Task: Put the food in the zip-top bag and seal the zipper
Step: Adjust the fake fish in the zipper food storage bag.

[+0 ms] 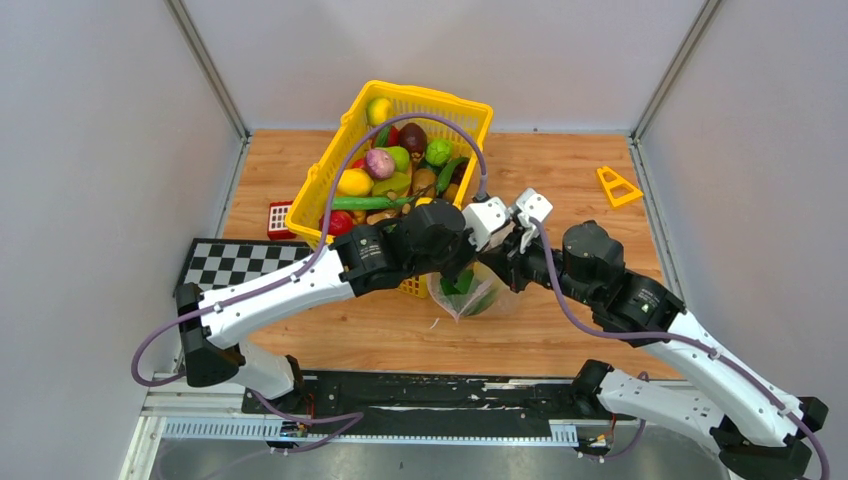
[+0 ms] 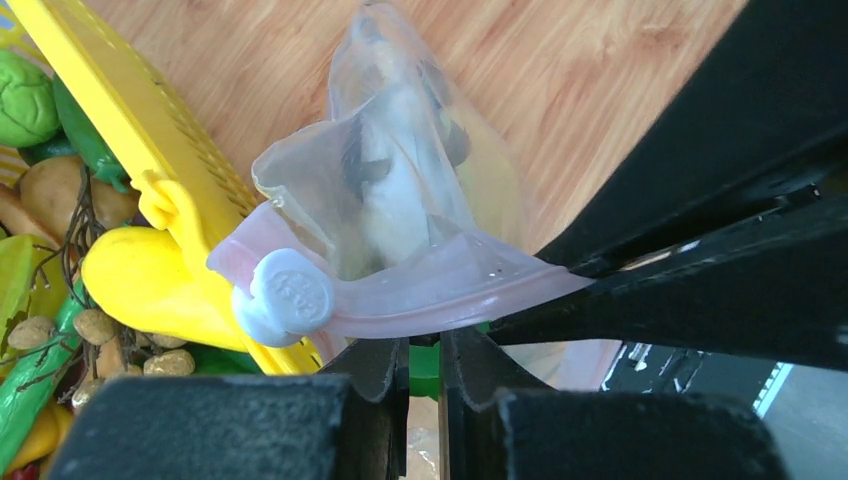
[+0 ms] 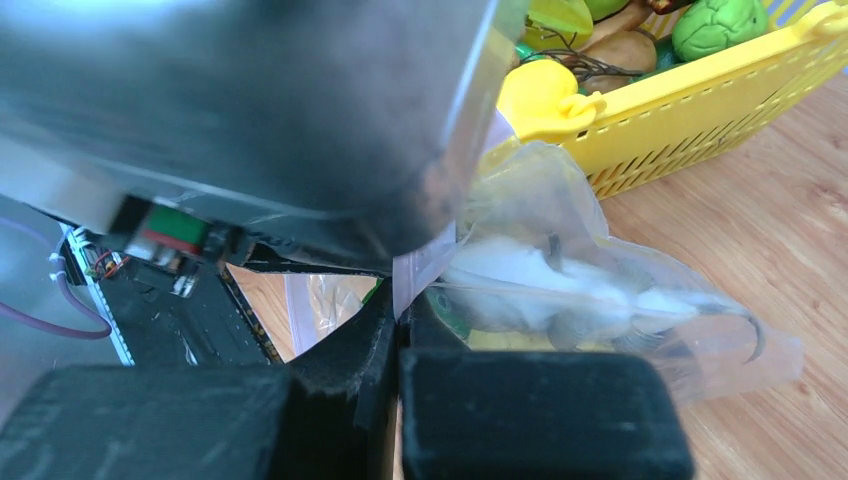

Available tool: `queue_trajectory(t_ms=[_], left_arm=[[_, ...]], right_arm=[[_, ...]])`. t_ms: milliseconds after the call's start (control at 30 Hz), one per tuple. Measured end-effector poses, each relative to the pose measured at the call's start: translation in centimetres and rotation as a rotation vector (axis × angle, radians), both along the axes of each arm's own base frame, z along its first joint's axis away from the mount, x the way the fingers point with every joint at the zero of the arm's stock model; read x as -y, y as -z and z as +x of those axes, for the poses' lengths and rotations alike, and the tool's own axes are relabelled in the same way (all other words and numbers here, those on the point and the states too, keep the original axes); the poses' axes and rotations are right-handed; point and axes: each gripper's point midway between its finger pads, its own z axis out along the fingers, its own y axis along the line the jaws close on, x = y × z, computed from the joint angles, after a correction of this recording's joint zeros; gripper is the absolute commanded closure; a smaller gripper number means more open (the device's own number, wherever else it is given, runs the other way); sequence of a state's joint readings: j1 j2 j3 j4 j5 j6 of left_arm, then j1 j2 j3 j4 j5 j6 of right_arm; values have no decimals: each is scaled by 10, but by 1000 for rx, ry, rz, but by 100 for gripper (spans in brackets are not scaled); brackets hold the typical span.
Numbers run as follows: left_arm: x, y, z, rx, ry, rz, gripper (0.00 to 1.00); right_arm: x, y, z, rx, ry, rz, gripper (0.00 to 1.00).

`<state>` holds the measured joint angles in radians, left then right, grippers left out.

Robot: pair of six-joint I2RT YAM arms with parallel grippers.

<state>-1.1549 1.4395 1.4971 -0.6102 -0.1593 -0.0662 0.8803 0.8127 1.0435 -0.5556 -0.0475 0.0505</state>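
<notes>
Right fingers (image 3: 540, 410) pinching zipper (image 2: 440, 300), left fingers (image 2: 250, 425) near-closed beneath, yellow basket (image 2: 150, 130) alongside

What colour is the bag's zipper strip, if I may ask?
The zipper is pale pink; left wrist view.

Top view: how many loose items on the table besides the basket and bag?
3: red gridded block left of the basket, checkerboard nearer on the left, orange triangle far right. Others may be hidden.

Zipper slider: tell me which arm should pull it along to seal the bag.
Probably left. The left gripper sits just below the zipper, close to the white slider. The right gripper is shut on the zipper's far end and can anchor the zip-top bag.
</notes>
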Motion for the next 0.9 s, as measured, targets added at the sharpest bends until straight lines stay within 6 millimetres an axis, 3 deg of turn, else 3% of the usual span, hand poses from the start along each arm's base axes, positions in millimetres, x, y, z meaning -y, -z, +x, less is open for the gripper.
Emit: queue_trajectory(t_ms=[300, 533, 700, 900], left_arm=[[-6, -1, 16, 57, -78, 21, 90], [0, 1, 27, 124, -99, -37, 65], [5, -2, 31, 163, -85, -53, 70], [6, -2, 31, 199, -26, -1, 67]], right_arm=[[2, -18, -5, 33, 1, 82, 100], [1, -20, -4, 12, 13, 105, 100], [-1, -20, -3, -16, 28, 130, 100], [-2, -18, 0, -46, 55, 139, 100]])
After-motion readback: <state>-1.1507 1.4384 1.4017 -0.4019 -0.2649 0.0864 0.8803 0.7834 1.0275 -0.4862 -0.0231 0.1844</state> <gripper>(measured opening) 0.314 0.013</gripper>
